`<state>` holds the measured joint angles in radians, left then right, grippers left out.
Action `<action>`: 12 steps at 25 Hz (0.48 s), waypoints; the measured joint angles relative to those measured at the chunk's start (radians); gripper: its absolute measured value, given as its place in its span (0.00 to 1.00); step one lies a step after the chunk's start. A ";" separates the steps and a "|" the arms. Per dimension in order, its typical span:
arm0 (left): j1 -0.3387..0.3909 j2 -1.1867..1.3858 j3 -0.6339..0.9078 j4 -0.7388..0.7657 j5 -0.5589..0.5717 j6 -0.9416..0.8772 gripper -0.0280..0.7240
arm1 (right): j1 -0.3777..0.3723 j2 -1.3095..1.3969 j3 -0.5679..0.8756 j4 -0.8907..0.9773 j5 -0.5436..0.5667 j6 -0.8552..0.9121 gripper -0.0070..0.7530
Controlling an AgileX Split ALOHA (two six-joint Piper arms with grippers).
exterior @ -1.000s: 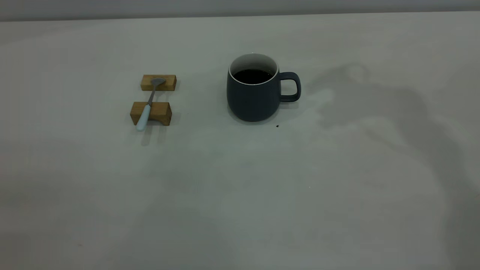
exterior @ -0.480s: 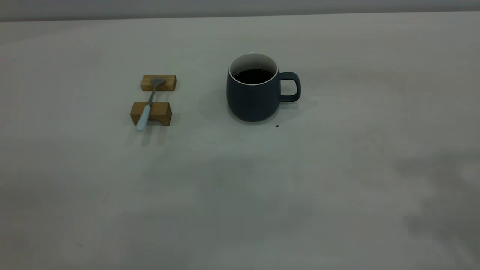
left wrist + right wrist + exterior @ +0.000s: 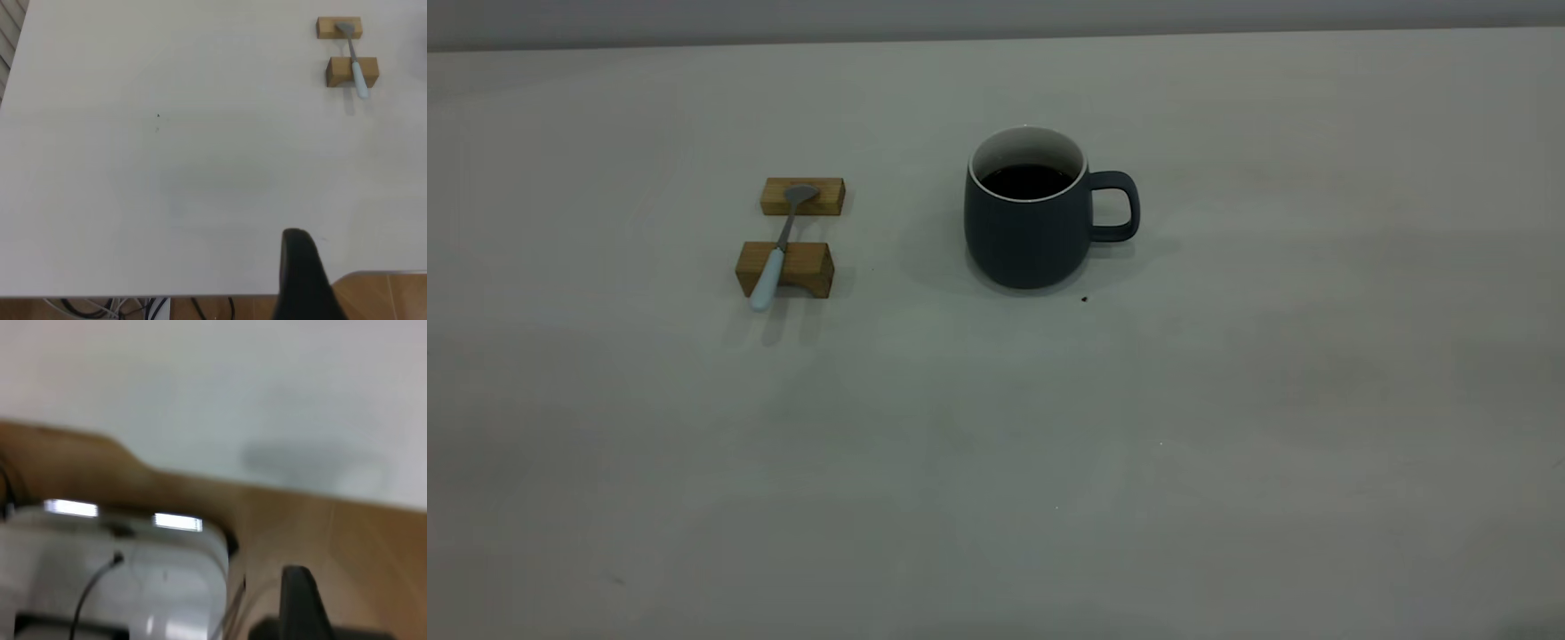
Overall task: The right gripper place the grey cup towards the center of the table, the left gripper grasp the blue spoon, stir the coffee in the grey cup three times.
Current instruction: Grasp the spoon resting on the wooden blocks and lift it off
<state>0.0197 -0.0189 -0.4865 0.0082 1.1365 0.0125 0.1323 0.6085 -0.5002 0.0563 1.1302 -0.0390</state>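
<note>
Pale table (image 3: 1227, 427) carrying grey cup (image 3: 1029, 213) near centre, coffee (image 3: 1027, 180) sitting inside; blue spoon (image 3: 769, 274) lying across two wooden blocks (image 3: 787, 268). Arm shadows having cleared since earlier: placing apparently done. Grippers' openness: cannot tell.

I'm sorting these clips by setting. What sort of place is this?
Probably a robot test bench, not a kitchen: a bare pale table holds only a grey cup of coffee and a blue spoon propped on two wooden blocks.
</note>
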 joint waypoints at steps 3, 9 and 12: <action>0.000 0.000 0.000 0.000 0.000 0.000 0.73 | -0.006 -0.080 0.007 -0.013 -0.050 0.000 0.64; 0.000 0.000 0.000 0.000 0.000 0.000 0.73 | -0.127 -0.248 0.032 -0.032 -0.027 0.000 0.64; 0.000 0.000 0.000 0.000 0.000 0.000 0.73 | -0.169 -0.349 0.032 -0.032 -0.021 0.000 0.64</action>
<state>0.0197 -0.0189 -0.4865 0.0082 1.1365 0.0125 -0.0370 0.2593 -0.4686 0.0243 1.1090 -0.0390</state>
